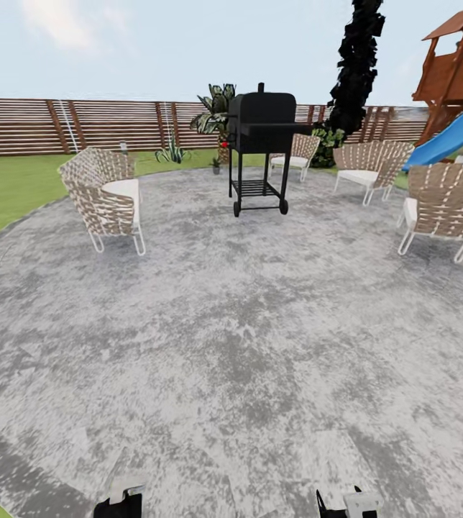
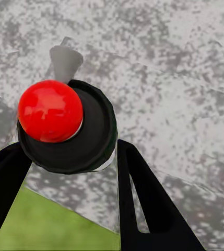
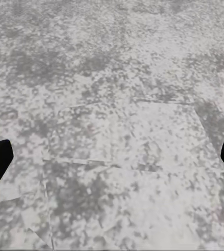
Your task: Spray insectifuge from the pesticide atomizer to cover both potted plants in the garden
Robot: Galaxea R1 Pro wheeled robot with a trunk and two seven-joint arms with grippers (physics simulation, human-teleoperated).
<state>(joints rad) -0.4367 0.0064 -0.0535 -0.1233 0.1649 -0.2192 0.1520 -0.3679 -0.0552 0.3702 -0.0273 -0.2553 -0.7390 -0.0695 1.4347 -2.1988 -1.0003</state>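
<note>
The pesticide atomizer (image 2: 93, 136) sits between the black fingers of my left gripper (image 2: 70, 151), which is shut on it. From this angle it shows a round black body, a grey-white nozzle and a red ball on top. In the head view my left gripper (image 1: 120, 500) and right gripper (image 1: 346, 503) hang low at the near edge of the garden's round grey patio (image 1: 246, 324). My right gripper (image 3: 112, 162) is open over bare paving, fingers wide apart. A small low plant (image 1: 216, 165) stands at the patio's far edge, too small to tell whether it is one of the potted plants.
A black grill on wheels (image 1: 260, 144) stands at the far middle. Woven chairs sit at the left (image 1: 106, 198), right (image 1: 447, 208) and far side (image 1: 369, 169). Lawn (image 1: 8, 191) lies to the left, with a slatted fence (image 1: 80, 122), a spiky agave (image 1: 172, 152) and a blue slide (image 1: 451, 137) behind.
</note>
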